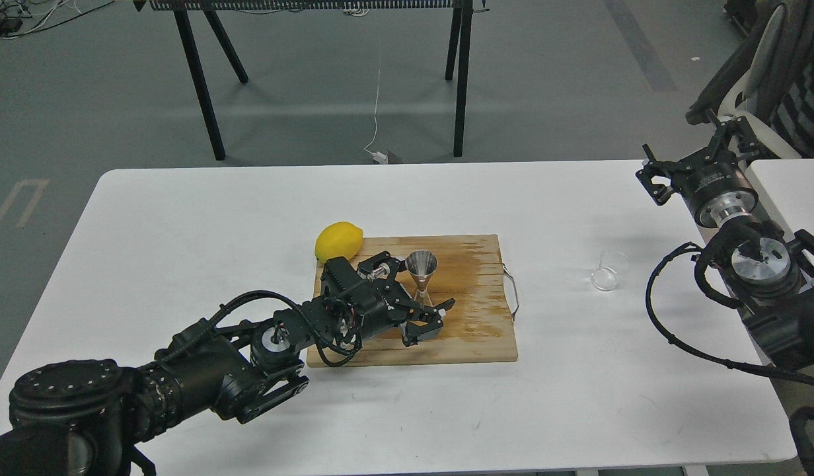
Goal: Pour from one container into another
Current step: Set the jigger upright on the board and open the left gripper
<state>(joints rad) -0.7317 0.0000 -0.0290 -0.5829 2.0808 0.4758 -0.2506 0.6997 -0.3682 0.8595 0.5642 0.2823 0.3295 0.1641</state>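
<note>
Currently, no pouring has taken place as far as the head view shows: the glass cup point(609, 270) stands on the table point(182, 218), untouched and upright, and neither hand holds it. Grasping the cup, carrying it to the jigger point(421, 277), and tipping it all remain to be done.

Landmark for all positions: the wooden cutting board point(473, 311), which lies near the table's centre.

My left arm crosses the board's left half. My left hand point(428, 322) rests low over the board, at the foot of the jigger, with its fingers point(445, 306) spread apart around the lower cone. Contact between fingers and metal cannot be confirmed from this view; I judge this to be a bracing or pre-grasp position.

My right hand point(658, 178) hovers well off the board's right side, beyond the table's far right corner, fingers spread and holding nothing.

A lemon point(339, 241) sits at the board's far left corner, touching or just overlapping its edge.

The jigger stands upright on the board, near the board's centre, open cone upward.

The glass cup stands on the bare table, well apart from the board's right edge and its wire handle point(513, 291). It lies nearer my right hand than my left, below and left of that hand, with a clear gap between. Whether the cup holds liquid cannot be determined.
</note>
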